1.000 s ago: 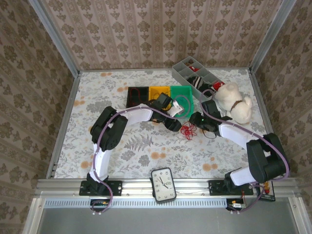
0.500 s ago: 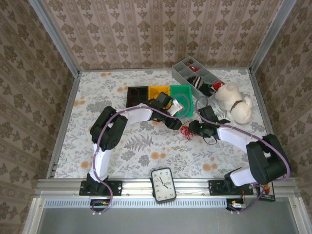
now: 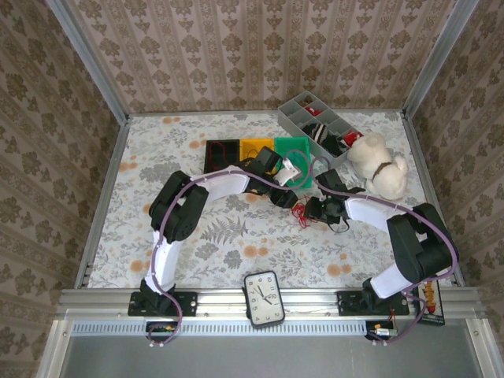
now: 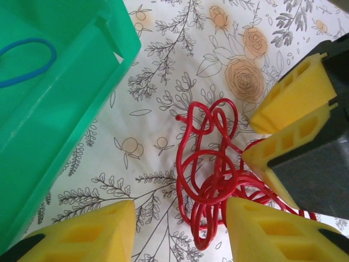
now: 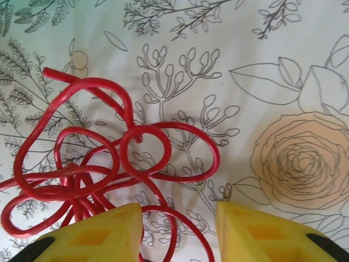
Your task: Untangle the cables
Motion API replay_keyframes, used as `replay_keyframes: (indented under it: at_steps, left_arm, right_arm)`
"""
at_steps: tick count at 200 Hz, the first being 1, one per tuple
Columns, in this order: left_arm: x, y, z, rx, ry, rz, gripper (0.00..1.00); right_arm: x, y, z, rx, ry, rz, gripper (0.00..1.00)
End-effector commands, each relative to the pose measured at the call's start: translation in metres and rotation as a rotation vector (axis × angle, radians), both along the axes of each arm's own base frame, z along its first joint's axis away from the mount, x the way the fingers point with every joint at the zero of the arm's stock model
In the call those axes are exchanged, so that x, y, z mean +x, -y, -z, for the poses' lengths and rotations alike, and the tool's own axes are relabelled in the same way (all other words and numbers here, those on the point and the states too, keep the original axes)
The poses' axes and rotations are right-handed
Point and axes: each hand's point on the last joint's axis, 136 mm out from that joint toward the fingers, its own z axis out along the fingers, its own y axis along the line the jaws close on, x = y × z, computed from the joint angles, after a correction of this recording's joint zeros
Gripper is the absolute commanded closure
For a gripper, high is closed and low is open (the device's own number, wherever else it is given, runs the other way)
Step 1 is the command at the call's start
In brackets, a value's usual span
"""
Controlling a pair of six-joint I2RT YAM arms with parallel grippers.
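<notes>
Shows red cable (image 4: 210, 180) lying knotted in loops on floral bench (image 4: 163, 82), just beside green bin (image 4: 71, 109) holding blue cable (image 4: 27, 63). Finds left end effector (image 4: 180, 229) and right end effector (image 5: 177, 229) open, straddling the knot. Looks partly done: red loops not yet undone.

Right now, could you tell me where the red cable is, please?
In the top view the red cable lies bunched on the table near the middle, just nearer than the green bin, between the left gripper and the right gripper.
</notes>
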Motion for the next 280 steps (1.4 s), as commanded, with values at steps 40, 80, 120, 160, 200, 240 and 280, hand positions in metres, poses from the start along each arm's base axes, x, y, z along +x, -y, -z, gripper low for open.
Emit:
replay_keyframes:
  at_steps: [40, 80, 120, 160, 200, 240, 280]
  left_arm:
    - [-0.016, 0.004, 0.013, 0.015, -0.06, 0.082, 0.59]
    - [-0.021, 0.0, 0.024, 0.044, -0.073, 0.094, 0.58]
    - [-0.019, 0.003, 0.024, 0.037, -0.069, 0.092, 0.58]
    - [-0.022, -0.002, 0.014, 0.023, -0.057, 0.107, 0.52]
    - [-0.023, -0.002, 0.013, 0.023, -0.058, 0.107, 0.52]
    - [-0.022, 0.004, 0.019, 0.028, -0.07, 0.106, 0.56]
    - [-0.029, 0.007, 0.026, 0.027, -0.113, 0.121, 0.68]
  right_arm:
    - [-0.005, 0.004, 0.003, 0.0, -0.034, -0.006, 0.6]
    - [-0.004, 0.004, 0.001, 0.007, -0.029, -0.001, 0.6]
    - [-0.004, 0.003, 0.0, 0.011, -0.027, 0.001, 0.6]
    - [-0.005, 0.003, 0.001, 0.012, -0.031, 0.001, 0.6]
    - [-0.004, 0.003, 0.002, 0.016, -0.032, 0.002, 0.6]
    - [-0.004, 0.003, 0.001, 0.018, -0.029, 0.007, 0.6]
    - [-0.004, 0.003, 0.001, 0.018, -0.027, 0.007, 0.6]
